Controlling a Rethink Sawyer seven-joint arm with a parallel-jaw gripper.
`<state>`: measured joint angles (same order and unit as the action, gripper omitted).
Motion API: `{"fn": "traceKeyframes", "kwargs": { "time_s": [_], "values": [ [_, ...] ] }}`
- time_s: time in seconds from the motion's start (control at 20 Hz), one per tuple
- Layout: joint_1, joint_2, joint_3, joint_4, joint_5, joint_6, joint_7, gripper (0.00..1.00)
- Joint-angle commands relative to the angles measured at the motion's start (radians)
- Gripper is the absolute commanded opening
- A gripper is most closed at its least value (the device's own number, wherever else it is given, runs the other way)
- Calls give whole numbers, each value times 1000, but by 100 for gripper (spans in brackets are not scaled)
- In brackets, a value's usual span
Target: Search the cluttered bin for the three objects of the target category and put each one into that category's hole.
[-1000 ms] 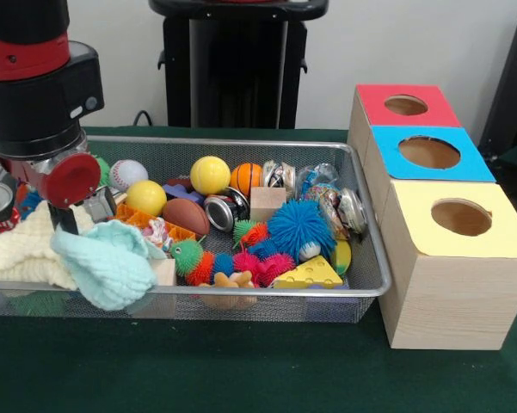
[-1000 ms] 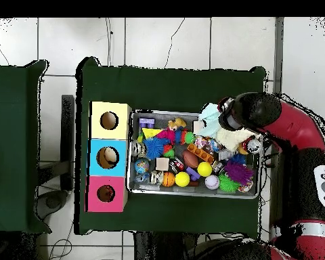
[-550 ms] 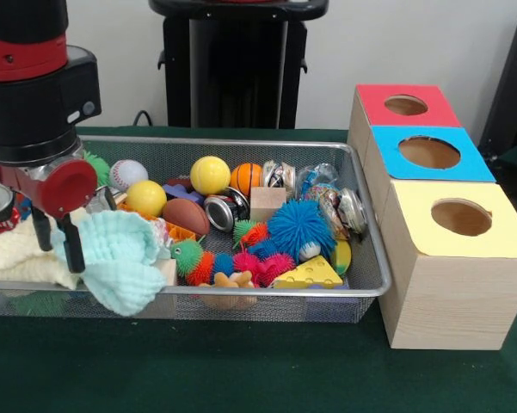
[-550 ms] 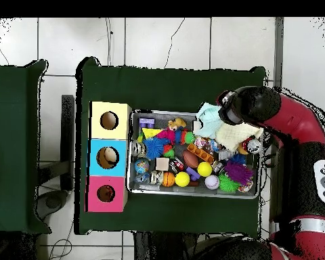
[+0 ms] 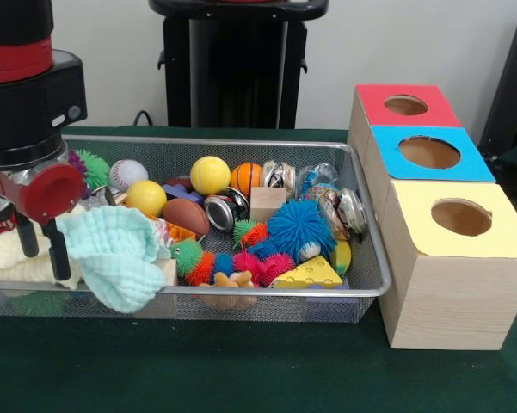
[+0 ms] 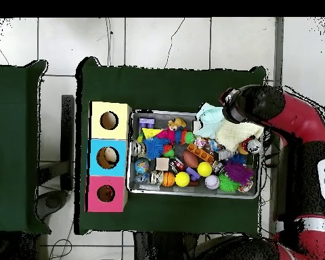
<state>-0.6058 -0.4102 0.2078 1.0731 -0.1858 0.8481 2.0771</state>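
Mint washcloth [image 5: 112,256] is draping over the mesh bin's [image 5: 366,284] front rim, beside the cream cloth [image 5: 4,258].

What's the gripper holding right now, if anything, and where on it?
Nothing. The gripper is open, its two fingers hanging beside the mint cloth at the bin's end, with no fabric pinched between them.
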Motion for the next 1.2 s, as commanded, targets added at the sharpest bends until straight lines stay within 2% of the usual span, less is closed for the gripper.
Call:
{"fn": "traceKeyframes", "kwargs": {
  "time_s": [0.05,0.2,0.35,0.5,0.65,0.85,1.1,1.2],
  "values": [
    [-25,26,109,26,-48,2,-254,100],
    [-25,3,109,50,-47,16,-240,100],
    [-13,-77,93,128,-40,28,-197,100],
    [-2,-124,79,181,-31,32,-161,100],
    [26,-221,47,259,-11,88,-107,100],
    [80,-335,-7,312,9,190,-23,100],
    [110,-394,-31,349,30,241,23,100],
    [127,-424,-47,395,45,226,62,100]
  ]
}}
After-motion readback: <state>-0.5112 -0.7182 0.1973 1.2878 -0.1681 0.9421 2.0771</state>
